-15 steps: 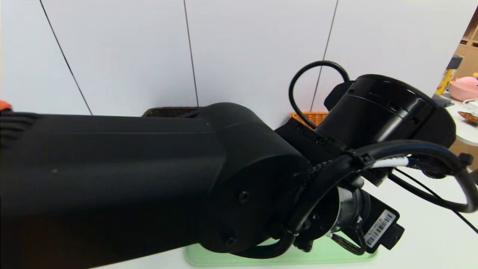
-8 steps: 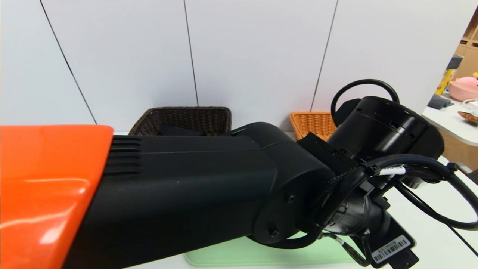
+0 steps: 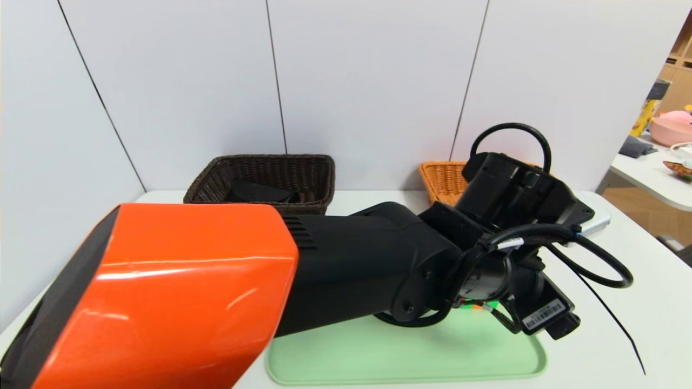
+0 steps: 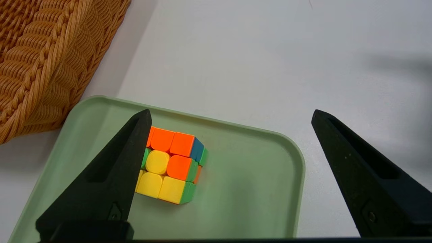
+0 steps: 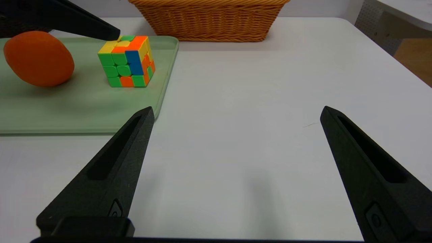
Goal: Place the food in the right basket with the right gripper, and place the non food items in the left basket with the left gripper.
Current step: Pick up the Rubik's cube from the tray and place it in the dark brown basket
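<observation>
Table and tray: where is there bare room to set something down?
Bare: the white table to the right of the green tray, in front of the orange-tan basket. Crowded: the tray, with the orange fruit and puzzle cube on it and the open left gripper over the cube's end.
</observation>
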`<action>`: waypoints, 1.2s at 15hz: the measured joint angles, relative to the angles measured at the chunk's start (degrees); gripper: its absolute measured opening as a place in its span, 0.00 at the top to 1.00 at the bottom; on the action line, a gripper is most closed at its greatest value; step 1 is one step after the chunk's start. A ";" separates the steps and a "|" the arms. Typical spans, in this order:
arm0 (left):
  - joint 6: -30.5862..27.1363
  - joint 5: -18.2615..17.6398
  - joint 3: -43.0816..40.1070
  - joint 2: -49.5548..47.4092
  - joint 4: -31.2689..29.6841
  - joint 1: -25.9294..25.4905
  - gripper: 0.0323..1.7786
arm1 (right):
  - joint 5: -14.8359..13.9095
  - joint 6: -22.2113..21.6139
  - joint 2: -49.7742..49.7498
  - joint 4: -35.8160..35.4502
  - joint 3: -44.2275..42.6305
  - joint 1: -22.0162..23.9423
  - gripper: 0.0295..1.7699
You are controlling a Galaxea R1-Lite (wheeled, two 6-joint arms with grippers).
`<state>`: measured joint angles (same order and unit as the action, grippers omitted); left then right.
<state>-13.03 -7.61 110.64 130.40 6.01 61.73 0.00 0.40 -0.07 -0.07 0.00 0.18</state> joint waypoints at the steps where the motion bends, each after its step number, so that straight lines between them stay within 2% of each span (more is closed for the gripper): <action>1: -0.05 -0.57 -0.02 0.69 -0.43 -0.82 0.05 | 0.00 0.00 0.00 0.00 0.00 0.00 0.04; 5: -2.40 -2.26 -0.56 2.12 -0.45 -3.91 0.05 | -0.02 0.00 0.00 0.00 0.00 0.00 0.04; 8: -6.07 -8.18 -0.96 2.40 -0.17 -6.30 0.05 | 0.00 0.00 0.00 0.00 0.00 0.00 0.04; 13: -11.25 -15.30 -1.33 2.54 2.39 -8.35 0.05 | 0.00 -0.02 0.00 -0.02 0.00 0.00 0.04; 18: -12.15 -15.46 -1.16 3.56 3.63 -9.47 0.05 | 0.00 0.00 0.00 0.00 0.00 0.00 0.04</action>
<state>-25.19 -23.06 109.48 133.96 9.64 52.26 0.00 0.40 -0.07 -0.07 0.00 0.18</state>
